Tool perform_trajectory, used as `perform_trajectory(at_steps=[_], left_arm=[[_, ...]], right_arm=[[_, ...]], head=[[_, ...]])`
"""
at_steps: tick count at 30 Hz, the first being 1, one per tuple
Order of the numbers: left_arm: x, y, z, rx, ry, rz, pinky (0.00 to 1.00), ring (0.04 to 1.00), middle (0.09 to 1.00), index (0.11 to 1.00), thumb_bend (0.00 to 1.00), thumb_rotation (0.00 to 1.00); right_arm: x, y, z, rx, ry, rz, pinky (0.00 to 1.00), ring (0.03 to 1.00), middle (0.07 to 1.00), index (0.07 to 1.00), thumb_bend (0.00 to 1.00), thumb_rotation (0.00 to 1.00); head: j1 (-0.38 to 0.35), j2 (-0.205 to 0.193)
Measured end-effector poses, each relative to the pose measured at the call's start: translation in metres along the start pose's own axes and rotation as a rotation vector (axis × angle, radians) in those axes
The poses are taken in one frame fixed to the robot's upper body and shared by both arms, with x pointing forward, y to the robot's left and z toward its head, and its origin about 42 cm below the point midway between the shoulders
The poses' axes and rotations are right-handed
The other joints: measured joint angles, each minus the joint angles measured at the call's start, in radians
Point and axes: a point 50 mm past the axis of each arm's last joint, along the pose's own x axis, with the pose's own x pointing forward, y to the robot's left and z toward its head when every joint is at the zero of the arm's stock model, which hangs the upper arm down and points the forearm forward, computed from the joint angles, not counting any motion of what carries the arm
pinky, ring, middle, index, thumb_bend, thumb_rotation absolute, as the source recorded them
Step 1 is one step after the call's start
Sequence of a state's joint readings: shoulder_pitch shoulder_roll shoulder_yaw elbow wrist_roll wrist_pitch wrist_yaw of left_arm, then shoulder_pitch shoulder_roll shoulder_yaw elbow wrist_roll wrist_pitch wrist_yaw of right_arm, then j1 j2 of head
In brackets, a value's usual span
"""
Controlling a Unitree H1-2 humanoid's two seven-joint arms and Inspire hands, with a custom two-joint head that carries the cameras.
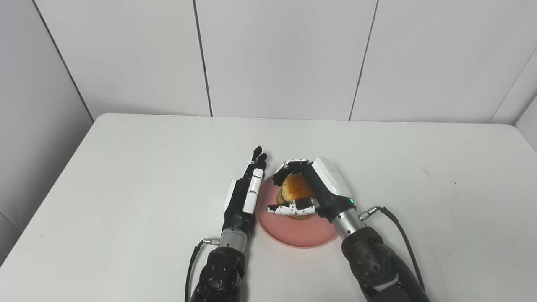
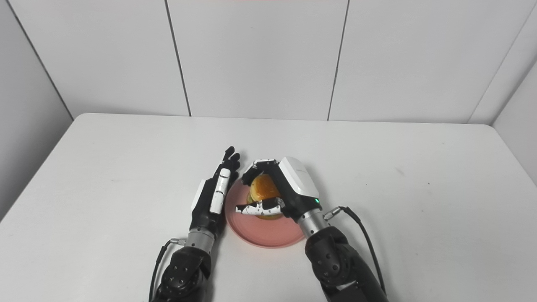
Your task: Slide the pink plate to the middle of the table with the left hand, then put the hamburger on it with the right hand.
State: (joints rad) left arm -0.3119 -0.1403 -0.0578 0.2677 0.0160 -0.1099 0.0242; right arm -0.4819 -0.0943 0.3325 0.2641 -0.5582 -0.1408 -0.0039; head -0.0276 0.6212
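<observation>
**Hamburger on plate, right hand closed around it**

The round pink plate point(image 1: 300, 235) lies near the middle of the white surface point(image 1: 126, 188), toward its near side. The golden-bun hamburger point(image 1: 295, 186) sits over the plate's far half. The right hand point(image 1: 312, 188) covers it from the right: its fingers point(image 1: 293, 163) curl over the far side of the bun and the thumb presses in at the near side, so the hand is closed on the hamburger. The hand hides the hamburger's right side and lower layers; whether its base rests on the plate cannot be confirmed, though it appears to.

The left hand point(image 1: 245, 193) stands on edge just beside the plate's left rim, fingers straight, together, holding nothing. Contact with the rim cannot be determined, since the hand hides that edge.
</observation>
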Motion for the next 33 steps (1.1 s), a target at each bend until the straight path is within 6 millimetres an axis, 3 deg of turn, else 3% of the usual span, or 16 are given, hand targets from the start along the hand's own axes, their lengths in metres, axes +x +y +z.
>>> perform_trajectory(at_steps=[10, 14, 18, 19, 21, 22, 25, 33], left_arm=[[0.000, 0.001, 0.000, -0.010, -0.002, 0.003, 0.98, 0.959, 0.958, 0.961, 0.57, 1.00], [0.000, 0.001, 0.000, -0.012, -0.002, 0.003, 0.99, 0.961, 0.959, 0.966, 0.58, 1.00], [0.000, 0.001, 0.000, -0.013, -0.002, 0.003, 0.98, 0.963, 0.961, 0.967, 0.57, 1.00], [0.000, 0.001, 0.000, -0.013, -0.002, 0.003, 0.98, 0.971, 0.965, 0.966, 0.57, 1.00], [0.000, 0.001, 0.000, -0.009, -0.003, -0.001, 0.98, 0.978, 0.969, 0.966, 0.56, 1.00], [-0.001, 0.001, 0.000, -0.007, -0.003, -0.003, 0.99, 0.984, 0.973, 0.965, 0.56, 1.00], [-0.001, 0.003, 0.000, 0.002, -0.003, -0.006, 1.00, 0.992, 0.983, 0.963, 0.57, 1.00], [-0.001, 0.003, 0.000, 0.003, -0.002, -0.010, 1.00, 0.992, 0.984, 0.968, 0.58, 1.00]], right_arm=[[-0.001, -0.001, -0.009, -0.093, -0.023, 0.014, 0.37, 0.431, 0.500, 0.435, 0.50, 0.00], [-0.002, -0.002, -0.009, -0.137, -0.032, 0.024, 0.34, 0.411, 0.468, 0.522, 0.49, 0.00], [-0.005, -0.006, -0.012, -0.177, -0.055, 0.022, 0.48, 0.445, 0.478, 0.530, 0.51, 0.00], [-0.006, -0.007, -0.013, -0.191, -0.067, 0.024, 0.57, 0.584, 0.601, 0.512, 0.50, 0.10], [-0.010, -0.010, -0.015, -0.219, -0.089, 0.021, 0.64, 0.676, 0.686, 0.503, 0.50, 0.15], [-0.012, -0.011, -0.015, -0.229, -0.093, 0.019, 0.67, 0.728, 0.735, 0.661, 0.57, 0.40], [-0.019, -0.012, -0.015, -0.225, -0.105, 0.015, 0.76, 0.815, 0.823, 0.803, 0.63, 0.66], [-0.029, -0.013, -0.012, -0.171, -0.126, -0.012, 0.95, 0.929, 0.934, 0.882, 0.68, 0.80]], head=[[-0.005, 0.002], [-0.005, 0.002], [-0.011, 0.000], [-0.011, -0.002], [-0.011, -0.002], [-0.011, -0.002], [-0.015, -0.002], [-0.018, -0.003]])
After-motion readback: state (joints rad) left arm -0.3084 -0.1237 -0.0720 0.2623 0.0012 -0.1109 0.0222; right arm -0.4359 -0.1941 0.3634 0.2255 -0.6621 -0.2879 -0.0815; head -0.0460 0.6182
